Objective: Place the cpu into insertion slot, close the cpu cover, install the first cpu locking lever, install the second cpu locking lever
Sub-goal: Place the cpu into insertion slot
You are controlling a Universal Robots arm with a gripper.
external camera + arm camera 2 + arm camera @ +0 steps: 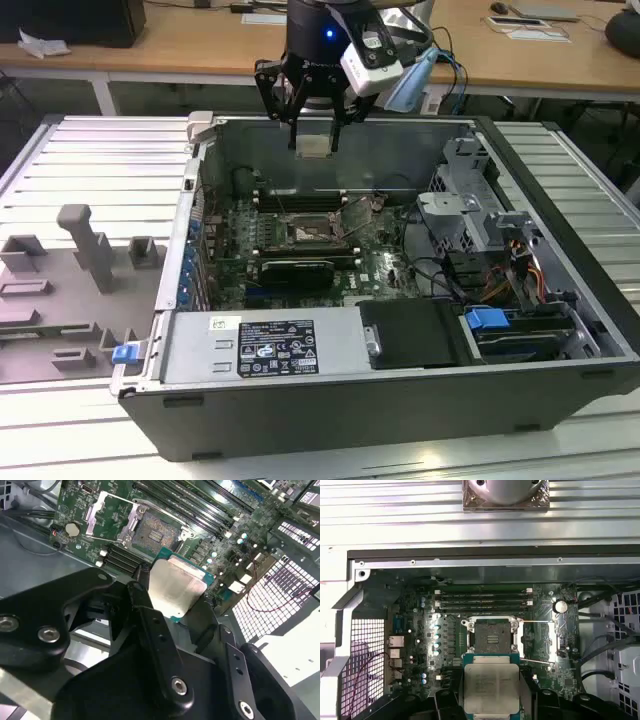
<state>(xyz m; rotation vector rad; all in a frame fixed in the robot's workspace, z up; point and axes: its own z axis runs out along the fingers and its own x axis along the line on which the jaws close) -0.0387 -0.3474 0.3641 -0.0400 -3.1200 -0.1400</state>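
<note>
We see the gripper (313, 138), its fingers (150, 620) clamped on the cpu (491, 687), over the open computer case (420, 395), well apart from the insertion slot (492, 638), which seems bare.

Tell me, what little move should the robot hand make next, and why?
Probably carry the cpu down toward the insertion slot: the hand grips it above the open computer case, and the slot lies uncovered and empty on the motherboard.
</note>
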